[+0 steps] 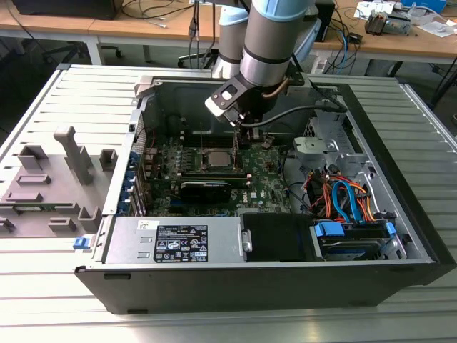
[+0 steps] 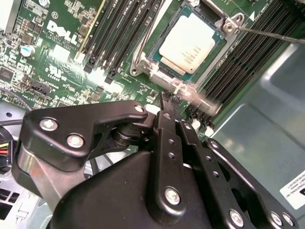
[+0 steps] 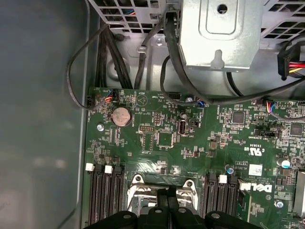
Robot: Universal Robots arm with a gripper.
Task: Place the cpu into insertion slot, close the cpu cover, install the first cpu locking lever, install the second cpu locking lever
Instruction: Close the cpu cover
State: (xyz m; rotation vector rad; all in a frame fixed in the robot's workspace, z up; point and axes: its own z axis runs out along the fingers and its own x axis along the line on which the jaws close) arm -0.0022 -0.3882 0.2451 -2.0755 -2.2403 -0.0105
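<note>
On the slatted tabletop (image 1: 57, 300) lies an open computer case (image 1: 285, 289), and the arm (image 1: 268, 43) reaches into it over the motherboard (image 3: 190, 143). Its claw (image 2: 167, 101) is pinched narrow, holding nothing, tips just beside the cpu cover (image 2: 167, 78), with the cpu (image 2: 189, 42) seated in the socket. Something blurred and silvery sits by the tips; whether the step in hand is closing the cover or locking a lever, and if a lever, which of the two, I cannot tell. Either would call for a steady, well-aimed push down and sideways.
</note>
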